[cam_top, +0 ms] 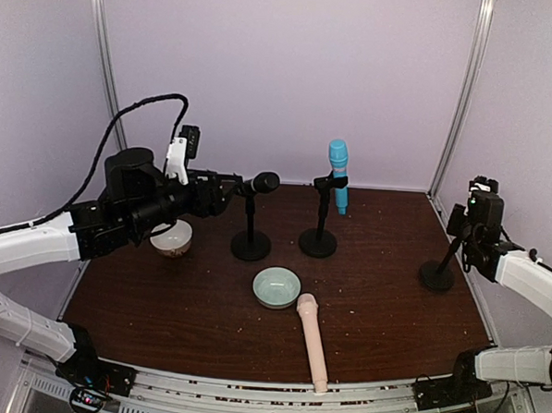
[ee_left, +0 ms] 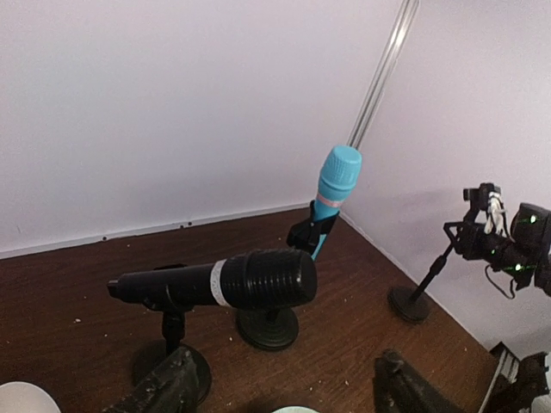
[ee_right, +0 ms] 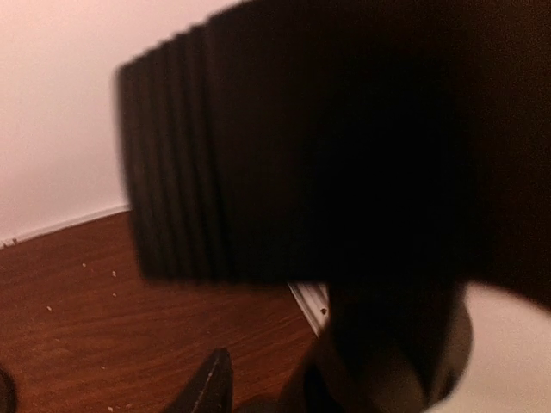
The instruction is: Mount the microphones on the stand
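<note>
The black microphone (cam_top: 259, 182) lies level in the clip of the left stand (cam_top: 250, 246); it also shows in the left wrist view (ee_left: 219, 282). My left gripper (cam_top: 227, 185) is open just behind its handle end, its fingers (ee_left: 164, 391) below the microphone and off it. The light blue microphone (cam_top: 338, 171) stands upright in the clip of the middle stand (cam_top: 318, 242). The pale pink microphone (cam_top: 310, 342) lies on the table near the front edge. My right gripper (cam_top: 459, 223) is at the bare clip of the right stand (cam_top: 436, 275). One finger (ee_right: 211, 383) stands apart from the stem.
A white bowl (cam_top: 172, 238) sits at the left under my left arm. A pale green bowl (cam_top: 276, 287) sits in the middle, just behind the pink microphone's head. White walls close in the back and sides.
</note>
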You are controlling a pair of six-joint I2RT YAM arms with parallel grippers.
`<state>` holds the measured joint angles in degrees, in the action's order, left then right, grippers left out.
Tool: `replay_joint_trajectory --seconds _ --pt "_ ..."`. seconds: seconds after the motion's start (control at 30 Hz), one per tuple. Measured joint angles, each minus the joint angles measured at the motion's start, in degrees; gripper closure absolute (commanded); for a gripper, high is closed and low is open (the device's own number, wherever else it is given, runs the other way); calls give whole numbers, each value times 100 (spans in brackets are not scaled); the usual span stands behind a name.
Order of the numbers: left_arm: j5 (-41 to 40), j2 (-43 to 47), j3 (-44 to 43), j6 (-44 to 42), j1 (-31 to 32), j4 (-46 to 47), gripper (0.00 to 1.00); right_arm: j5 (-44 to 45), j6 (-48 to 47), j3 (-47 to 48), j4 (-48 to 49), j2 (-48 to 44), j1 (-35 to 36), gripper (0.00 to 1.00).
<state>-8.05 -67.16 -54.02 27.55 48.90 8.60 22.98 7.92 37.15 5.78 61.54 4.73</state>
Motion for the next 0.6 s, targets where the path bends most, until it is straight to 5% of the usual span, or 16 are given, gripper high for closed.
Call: replay_joint_trajectory --seconds 0.23,0.4,0.6 --pt "238 -417 -103 -597 175 -581 38 -238 -70 -140 195 -125 -22 92" --pt "474 -680 -107 -935 378 -605 38 -378 -15 -210 -293 -691 219 98" --pt "892 -1117 -240 -1320 673 -560 37 -476 26 -144 -907 -1436 1318 100"
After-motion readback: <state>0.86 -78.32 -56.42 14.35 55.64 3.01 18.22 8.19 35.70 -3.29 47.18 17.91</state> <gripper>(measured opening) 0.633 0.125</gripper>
